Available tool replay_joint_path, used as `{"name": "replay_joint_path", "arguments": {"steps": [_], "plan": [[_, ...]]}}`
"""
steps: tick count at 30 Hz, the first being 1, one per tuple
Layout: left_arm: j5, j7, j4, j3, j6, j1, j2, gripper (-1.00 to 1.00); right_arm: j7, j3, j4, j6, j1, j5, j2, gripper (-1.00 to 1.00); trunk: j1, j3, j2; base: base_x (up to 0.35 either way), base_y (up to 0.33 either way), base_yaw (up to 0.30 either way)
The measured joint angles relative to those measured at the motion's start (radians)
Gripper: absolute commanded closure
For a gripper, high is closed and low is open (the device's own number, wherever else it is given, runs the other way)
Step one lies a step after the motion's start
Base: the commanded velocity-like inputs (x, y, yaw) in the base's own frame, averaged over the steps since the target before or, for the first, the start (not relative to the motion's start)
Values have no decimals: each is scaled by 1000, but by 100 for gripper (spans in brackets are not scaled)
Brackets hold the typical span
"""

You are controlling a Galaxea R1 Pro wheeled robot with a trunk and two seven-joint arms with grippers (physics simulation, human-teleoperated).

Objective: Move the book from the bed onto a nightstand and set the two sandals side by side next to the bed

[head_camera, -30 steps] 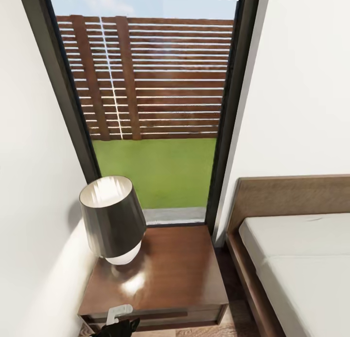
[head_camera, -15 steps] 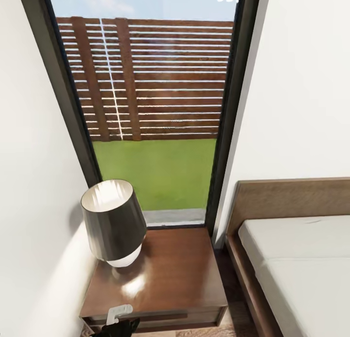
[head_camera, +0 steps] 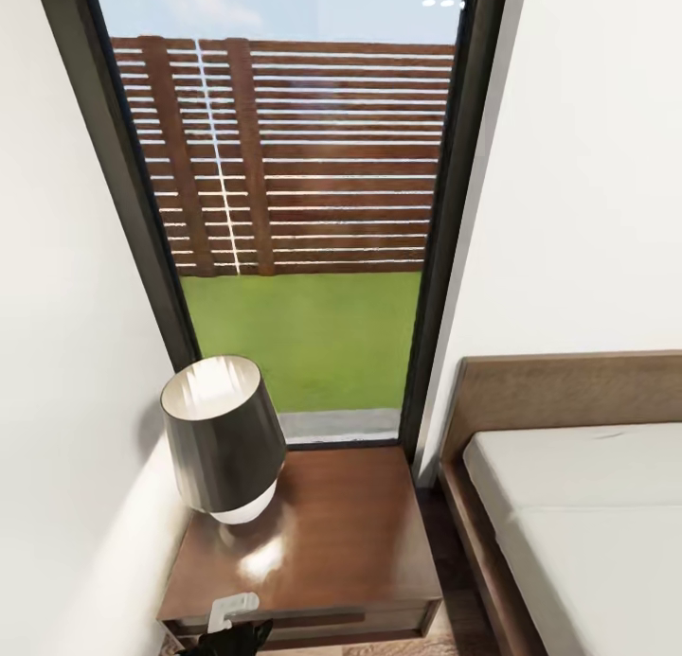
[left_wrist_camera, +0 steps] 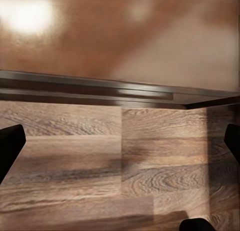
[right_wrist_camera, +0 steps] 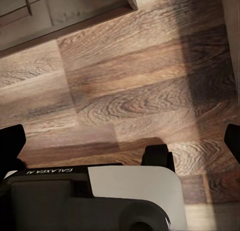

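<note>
Nightstand (head_camera: pixel 322 533), glossy reddish-brown and square-topped, stands left of the bed (head_camera: pixel 578 514), carrying a dark conical lamp (head_camera: pixel 223 438) at its far left. Left gripper (left_wrist_camera: pixel 120 146) and right gripper (right_wrist_camera: pixel 120 141) both spread, grasping nothing, over wood-plank floor (right_wrist_camera: pixel 145 86). Recommended placement: the bare right half of the top, clear of the lamp.

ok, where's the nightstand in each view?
Head view: nightstand low and centre-left, under the lamp, left of the bed.
Left wrist view: glossy brown surface beyond the floor planks.
Right wrist view: probably the grey-brown panel past the planks.
Shared landmark: wood-plank floor.
</note>
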Motion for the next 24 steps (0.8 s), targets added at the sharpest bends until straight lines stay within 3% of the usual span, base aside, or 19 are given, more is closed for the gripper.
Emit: {"name": "replay_joint_path", "arguments": {"steps": [24], "plan": [[0,0,0,0,0,0,0,-100,0,0,0,0,0,0,0,-100,-92,75,168,0,0,0]]}}
